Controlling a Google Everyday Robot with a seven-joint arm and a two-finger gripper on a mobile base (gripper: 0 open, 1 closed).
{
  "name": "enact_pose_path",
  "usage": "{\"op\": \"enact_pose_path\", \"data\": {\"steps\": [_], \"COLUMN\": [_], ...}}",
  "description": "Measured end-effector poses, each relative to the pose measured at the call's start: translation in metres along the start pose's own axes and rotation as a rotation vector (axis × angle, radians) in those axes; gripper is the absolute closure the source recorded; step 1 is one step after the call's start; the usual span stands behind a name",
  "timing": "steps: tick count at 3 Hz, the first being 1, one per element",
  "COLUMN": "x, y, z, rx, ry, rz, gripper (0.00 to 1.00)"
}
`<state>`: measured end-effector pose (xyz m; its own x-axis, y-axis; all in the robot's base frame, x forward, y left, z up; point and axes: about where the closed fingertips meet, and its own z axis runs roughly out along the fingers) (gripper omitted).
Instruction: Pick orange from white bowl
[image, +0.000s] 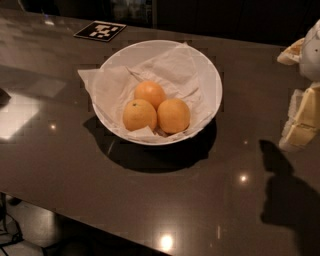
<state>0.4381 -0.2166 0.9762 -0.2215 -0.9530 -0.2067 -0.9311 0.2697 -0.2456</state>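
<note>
Approach step, nothing grasped yet. Orange (173, 115) sits front-right in the bowl (210, 75), touching two others (one bears a green stem dot). Hand (301, 117) hangs at the right edge, well apart from the bowl; it is open. Next move, as I judge it: swing left over the bowl and descend cleanly.

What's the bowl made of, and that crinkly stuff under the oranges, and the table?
The white bowl looks like glazed ceramic, maybe plastic: smooth and glossy. The lining looks like paper napkin: matte, creased. The table seems polished stone; it mirrors lights. The gripper is at the right edge.
</note>
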Motion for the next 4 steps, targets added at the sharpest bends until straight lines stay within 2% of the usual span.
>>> {"op": "enact_pose_path", "data": {"steps": [1,2,3,4], "x": [0.0,-0.01,-0.042,-0.071], "y": [0.0,0.0,-0.002,0.001], "z": [0.0,0.002,0.012,0.018], "rx": [0.0,-0.036,-0.057,-0.058], "ry": [0.0,0.065,0.131,0.151], "rz": [0.0,0.015,-0.042,-0.139], "gripper": [0.0,0.0,0.0,0.0]}}
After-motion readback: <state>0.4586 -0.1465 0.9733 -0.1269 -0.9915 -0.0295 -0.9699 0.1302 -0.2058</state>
